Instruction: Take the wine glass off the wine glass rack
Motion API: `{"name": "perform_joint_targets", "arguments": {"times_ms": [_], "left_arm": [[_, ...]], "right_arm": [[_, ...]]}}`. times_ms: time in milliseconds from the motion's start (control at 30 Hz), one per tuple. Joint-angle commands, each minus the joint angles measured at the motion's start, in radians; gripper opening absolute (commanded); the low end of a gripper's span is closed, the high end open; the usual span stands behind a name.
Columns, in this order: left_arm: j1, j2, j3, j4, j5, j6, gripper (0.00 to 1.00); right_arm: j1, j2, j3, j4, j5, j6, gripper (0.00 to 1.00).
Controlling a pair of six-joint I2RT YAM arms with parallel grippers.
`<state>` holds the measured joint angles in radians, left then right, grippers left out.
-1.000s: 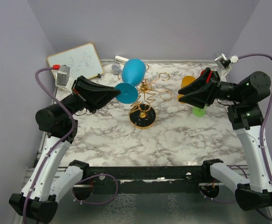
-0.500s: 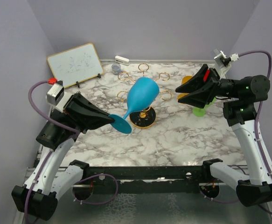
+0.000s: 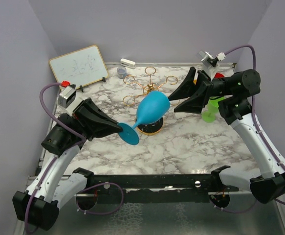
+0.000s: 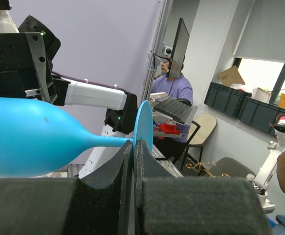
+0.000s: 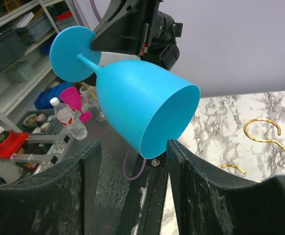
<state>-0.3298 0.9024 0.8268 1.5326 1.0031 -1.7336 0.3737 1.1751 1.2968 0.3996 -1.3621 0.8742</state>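
Note:
The blue wine glass (image 3: pixel 151 109) is off the gold wire rack (image 3: pixel 147 88) and hangs tilted over the rack's black base (image 3: pixel 150 128). My left gripper (image 3: pixel 121 130) is shut on the glass's foot disc (image 4: pixel 143 122), with the bowl (image 4: pixel 30 137) pointing away to the right. My right gripper (image 3: pixel 173 102) is open, its fingers on either side of the bowl's rim (image 5: pixel 147 112) without touching it. A gold rack arm (image 5: pixel 263 128) shows beyond the right finger (image 5: pixel 196 191).
A whiteboard (image 3: pixel 78 66) leans at the back left. A small grey cup (image 3: pixel 120 72) and a white object (image 3: pixel 127 62) sit at the back edge. A green glass (image 3: pixel 209 115) stands behind my right arm. The marble table (image 3: pixel 181 147) spreads in front of the rack.
My left gripper carried the blue glass from above the rack toward the front. My right arm swung left, bringing its open fingers up to the bowl's rim.

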Motion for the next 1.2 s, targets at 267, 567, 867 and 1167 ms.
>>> {"name": "perform_joint_targets", "arguments": {"times_ms": [267,567,867,1167], "left_arm": [[-0.01,-0.026,0.005,0.245,-0.007,-0.001,0.0],[-0.01,-0.032,-0.006,0.24,-0.003,0.001,0.0],[-0.01,-0.122,-0.094,0.064,0.009,0.165,0.5],[-0.011,-0.413,-0.159,-0.703,-0.141,0.691,0.86]], "right_arm": [[0.155,0.015,-0.006,0.087,0.039,0.008,0.55],[0.215,0.018,-0.019,0.05,0.059,-0.048,0.02],[0.215,-0.041,-0.009,-0.132,0.077,-0.179,0.01],[0.215,-0.152,0.012,-0.433,0.203,-0.396,0.01]]}}
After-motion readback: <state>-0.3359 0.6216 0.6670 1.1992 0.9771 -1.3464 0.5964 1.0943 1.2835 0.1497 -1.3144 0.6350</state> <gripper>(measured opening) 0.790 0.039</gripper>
